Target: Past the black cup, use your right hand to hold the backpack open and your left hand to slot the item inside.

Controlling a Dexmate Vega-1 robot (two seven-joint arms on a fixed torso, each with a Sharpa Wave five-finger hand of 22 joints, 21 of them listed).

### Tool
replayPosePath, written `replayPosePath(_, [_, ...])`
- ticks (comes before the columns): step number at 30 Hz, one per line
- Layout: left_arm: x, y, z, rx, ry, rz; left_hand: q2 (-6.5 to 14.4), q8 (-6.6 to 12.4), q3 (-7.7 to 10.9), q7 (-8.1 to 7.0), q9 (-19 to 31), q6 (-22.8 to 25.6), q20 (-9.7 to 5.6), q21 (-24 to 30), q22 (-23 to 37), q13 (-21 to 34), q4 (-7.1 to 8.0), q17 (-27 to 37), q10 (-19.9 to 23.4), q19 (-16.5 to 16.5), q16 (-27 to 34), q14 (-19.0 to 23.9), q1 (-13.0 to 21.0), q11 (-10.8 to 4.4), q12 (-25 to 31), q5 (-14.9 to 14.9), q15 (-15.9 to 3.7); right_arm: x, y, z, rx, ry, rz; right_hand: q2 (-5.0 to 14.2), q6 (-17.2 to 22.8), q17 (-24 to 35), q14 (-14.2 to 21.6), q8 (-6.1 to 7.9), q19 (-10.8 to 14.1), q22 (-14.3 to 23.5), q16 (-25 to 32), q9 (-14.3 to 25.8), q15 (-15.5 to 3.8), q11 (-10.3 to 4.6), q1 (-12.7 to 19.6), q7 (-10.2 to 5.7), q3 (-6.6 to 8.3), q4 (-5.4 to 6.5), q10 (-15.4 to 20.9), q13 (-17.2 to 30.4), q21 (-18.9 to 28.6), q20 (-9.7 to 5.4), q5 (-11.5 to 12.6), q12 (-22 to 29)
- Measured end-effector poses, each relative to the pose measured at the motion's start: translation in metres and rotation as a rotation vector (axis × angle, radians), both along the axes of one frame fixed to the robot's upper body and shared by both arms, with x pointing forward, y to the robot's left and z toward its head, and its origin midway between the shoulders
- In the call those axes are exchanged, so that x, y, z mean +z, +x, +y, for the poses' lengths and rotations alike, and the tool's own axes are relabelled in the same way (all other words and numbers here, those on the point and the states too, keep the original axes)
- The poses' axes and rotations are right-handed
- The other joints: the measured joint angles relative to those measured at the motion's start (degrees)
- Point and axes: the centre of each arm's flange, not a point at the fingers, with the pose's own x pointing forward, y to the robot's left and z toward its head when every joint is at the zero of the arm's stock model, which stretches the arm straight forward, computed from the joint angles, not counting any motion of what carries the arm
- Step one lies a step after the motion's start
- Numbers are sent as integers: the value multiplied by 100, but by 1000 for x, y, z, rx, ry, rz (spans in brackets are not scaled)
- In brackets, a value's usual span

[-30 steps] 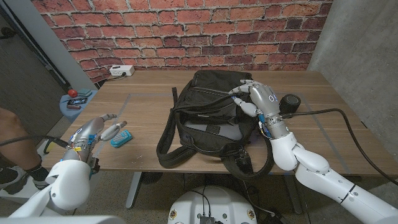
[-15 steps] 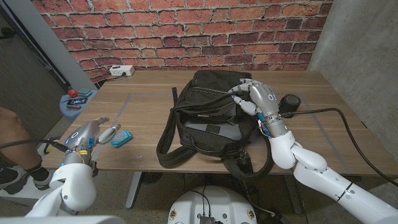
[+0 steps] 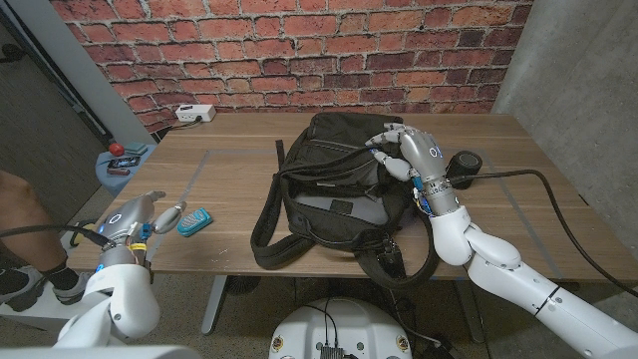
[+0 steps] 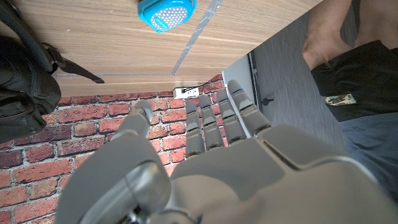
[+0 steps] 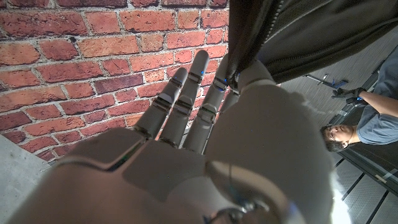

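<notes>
The head camera sat high on the robot and looked down across the wooden table point(image 3: 239, 189) toward the brick wall point(image 3: 289, 50), both arms entering from the bottom corners; it stood far enough back to take in the whole backpack point(image 3: 334, 189). The left wrist camera rode close behind the left hand point(image 4: 205, 168), turned upside down, so table point(image 4: 112, 43) lay above wall point(image 4: 56, 155); it shared the blue item point(image 4: 165, 12), also seen from the head point(image 3: 194, 219), and the backpack's edge point(image 4: 25, 74). The right wrist camera pressed close behind the right hand point(image 5: 186, 162), sharing backpack fabric point(image 5: 311, 31) and wall point(image 5: 93, 56).
</notes>
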Motion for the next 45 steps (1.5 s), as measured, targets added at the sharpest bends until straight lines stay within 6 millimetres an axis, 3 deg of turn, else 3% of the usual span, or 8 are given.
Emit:
replayPosePath(16, [1,-7,5,127,26,2,0,0,1,30,0,30,-31,22,27,27,0,20,30,30,27,51,0,31,0,45,-11,7,12,-1,32,13,3,8,-3,23,12,-21,0,0,-45,-4,11,2,38,0,-43,7,-2,-1,0,0,-1,-3])
replayPosePath(35, [-3,7,14,169,36,16,11,0,-33,61,0,61,0,22,26,26,-15,65,71,61,48,124,56,71,0,44,64,8,15,-1,42,26,17,37,-6,53,47,-54,0,0,-45,-1,12,-3,68,2,-64,0,3,28,0,0,-11,-28])
replayPosePath(45, [-7,16,17,190,29,40,47,1,-87,70,-1,113,-9,44,55,53,-9,153,174,133,177,380,93,92,21,44,-31,8,16,-3,47,35,22,37,-14,53,53,-71,0,0,-85,0,7,-2,69,9,-87,24,2,29,0,0,0,-45])
